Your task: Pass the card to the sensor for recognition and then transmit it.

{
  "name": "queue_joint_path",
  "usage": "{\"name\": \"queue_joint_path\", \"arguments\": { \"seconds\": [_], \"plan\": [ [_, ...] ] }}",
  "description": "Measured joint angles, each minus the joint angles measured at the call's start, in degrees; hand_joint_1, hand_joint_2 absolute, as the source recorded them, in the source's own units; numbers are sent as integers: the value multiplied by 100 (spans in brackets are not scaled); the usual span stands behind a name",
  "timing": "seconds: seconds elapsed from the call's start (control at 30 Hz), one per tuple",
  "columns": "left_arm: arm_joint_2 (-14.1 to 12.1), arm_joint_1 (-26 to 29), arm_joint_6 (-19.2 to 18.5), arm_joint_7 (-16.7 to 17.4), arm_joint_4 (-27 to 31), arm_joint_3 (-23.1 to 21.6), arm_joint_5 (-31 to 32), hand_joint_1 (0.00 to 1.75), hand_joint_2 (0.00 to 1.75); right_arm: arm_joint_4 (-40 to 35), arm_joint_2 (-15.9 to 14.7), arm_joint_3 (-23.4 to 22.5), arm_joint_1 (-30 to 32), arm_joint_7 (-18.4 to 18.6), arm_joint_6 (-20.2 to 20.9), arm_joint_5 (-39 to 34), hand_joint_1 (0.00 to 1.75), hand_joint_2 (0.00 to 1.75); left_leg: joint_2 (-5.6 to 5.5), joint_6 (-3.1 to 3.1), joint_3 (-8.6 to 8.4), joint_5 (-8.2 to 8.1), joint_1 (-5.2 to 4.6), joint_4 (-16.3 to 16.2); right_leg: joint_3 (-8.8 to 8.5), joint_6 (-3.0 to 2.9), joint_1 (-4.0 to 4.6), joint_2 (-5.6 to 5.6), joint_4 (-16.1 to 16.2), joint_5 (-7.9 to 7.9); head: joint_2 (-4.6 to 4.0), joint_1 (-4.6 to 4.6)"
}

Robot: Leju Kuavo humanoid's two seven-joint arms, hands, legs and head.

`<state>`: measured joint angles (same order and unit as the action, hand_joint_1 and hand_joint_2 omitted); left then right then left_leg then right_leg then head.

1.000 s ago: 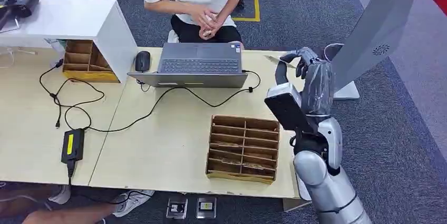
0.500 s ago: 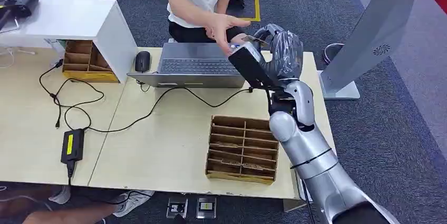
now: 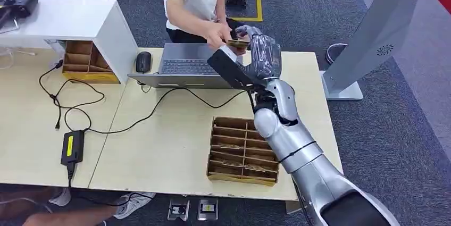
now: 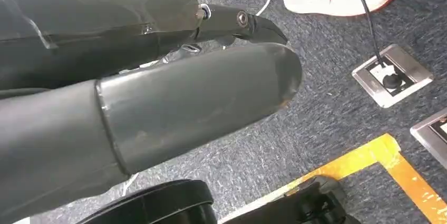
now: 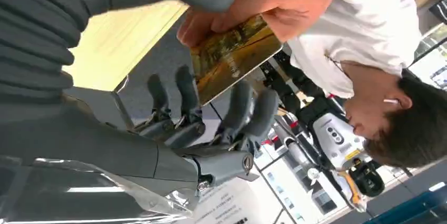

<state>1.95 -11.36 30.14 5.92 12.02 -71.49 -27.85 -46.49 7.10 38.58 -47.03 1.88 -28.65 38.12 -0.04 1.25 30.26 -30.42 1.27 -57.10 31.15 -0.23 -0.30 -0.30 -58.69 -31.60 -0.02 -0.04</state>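
Right hand (image 3: 259, 50) raised over the laptop (image 3: 194, 66), card (image 5: 232, 55) between it and a person's hand (image 3: 219, 34).

Card: thin, flat, rectangular, glossy yellow-brown print; the person's fingers pinch one end, the grey thumb lies over it, dark ribbed fingers (image 5: 248, 109) stand beneath. The robot is letting go of it. Silver right arm stretches forward above the slotted cardboard tray (image 3: 244, 150) on the pale table (image 3: 159, 146); hand wrapped in clear film. Left hand (image 4: 158, 76) hangs over grey carpet, smooth thumb beside dark fingers, posture partly cut off.
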Motion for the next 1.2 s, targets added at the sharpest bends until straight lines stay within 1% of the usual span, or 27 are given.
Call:
{"name": "queue_joint_path", "arguments": {
  "seconds": [0.1, 0.13, 0.17, 0.23, 0.37, 0.47, 0.63, 0.7, 0.77, 0.9, 0.97, 1.1, 1.2],
  "plan": [
    [-13, 46, 50, -52, 0, 7, -44, 0, 0, 48, 50, 68, -21, -31, -2, -81, 0, 0, 0, 0, -3, 0, 0, 0, 0, 0, 0, 2, 0, 0, 2, 0],
    [-15, 65, 70, -59, 0, 7, -61, 0, 0, 39, 50, 79, -11, -37, -11, -98, 0, 0, 0, 3, -89, 4, 0, -1, 3, 0, 1, -1, 0, 1, 0, -2],
    [-17, 90, 89, -81, 0, 7, -96, 0, 0, -2, 48, 92, 22, -37, -28, -142, 0, 0, -5, 13, -86, 10, 0, -1, 3, -1, 1, -3, 0, 1, 0, 4],
    [-26, 156, 129, -118, 0, 13, -135, 0, 0, -177, 28, 133, 177, -18, -44, -168, 0, 0, -4, 13, -91, 9, 0, -1, 1, -1, 0, 2, 0, 1, 2, 2],
    [-39, 237, 175, -179, -2, 26, -194, 0, 0, -759, -81, 168, 567, 92, -83, -203, 0, 0, -4, 14, -91, 9, -1, 0, 1, -1, -1, 1, 1, 1, 0, 2],
    [-44, 293, 225, -247, -2, 46, -258, 0, 0, -1272, -210, 170, 946, 72, -218, -321, 0, 0, -3, 14, -94, 9, -1, 0, -1, -1, -1, 1, 2, 1, 0, 0],
    [-61, 396, 260, -317, -4, 127, -341, 0, 0, -2312, -474, 170, 1748, -61, -409, -570, 0, 0, -1, 14, -96, 9, -1, 0, -1, -1, -1, 2, 1, 1, 0, 0],
    [-70, 412, 253, -332, -7, 136, -343, 0, 0, -2736, -586, 168, 2100, -229, -417, -899, 0, 0, -2, 14, -97, 9, 0, 1, -1, -1, -1, 0, 1, 1, 2, 0],
    [-74, 429, 249, -332, -7, 153, -356, 0, 0, -3177, -684, 168, 2472, -396, -352, -1227, 0, 0, -3, 14, -95, 9, 0, 1, -1, -1, -1, 0, 1, 1, 0, 2],
    [-92, 442, 247, -343, -9, 164, -398, 0, 0, -3999, -877, 153, 3074, -787, 2, -1967, 0, 0, 3, 17, -97, 7, 0, 2, -1, -1, -1, 1, 1, 1, 2, 0],
    [-98, 444, 247, -350, -11, 168, -407, 0, 0, -4300, -934, 153, 3306, -877, 110, -2171, 0, 0, 2, 17, -96, 7, 0, 2, 0, -1, -1, 1, 1, 1, 0, 2],
    [-107, 446, 223, -350, -11, 232, -446, 0, 0, -4950, -1047, 142, 3717, -1147, 371, -3084, 0, 0, 2, 17, -97, 7, 0, 3, -1, -1, -1, 1, 0, 1, 0, 0],
    [-120, 445, 210, -350, -15, 264, -452, 0, 0, -5235, -1111, 122, 3871, -1185, 439, -3294, 0, 0, 4, 18, -99, 7, 0, 2, -2, -5, -1, 2, 0, 3, 0, 2]
  ]
}}
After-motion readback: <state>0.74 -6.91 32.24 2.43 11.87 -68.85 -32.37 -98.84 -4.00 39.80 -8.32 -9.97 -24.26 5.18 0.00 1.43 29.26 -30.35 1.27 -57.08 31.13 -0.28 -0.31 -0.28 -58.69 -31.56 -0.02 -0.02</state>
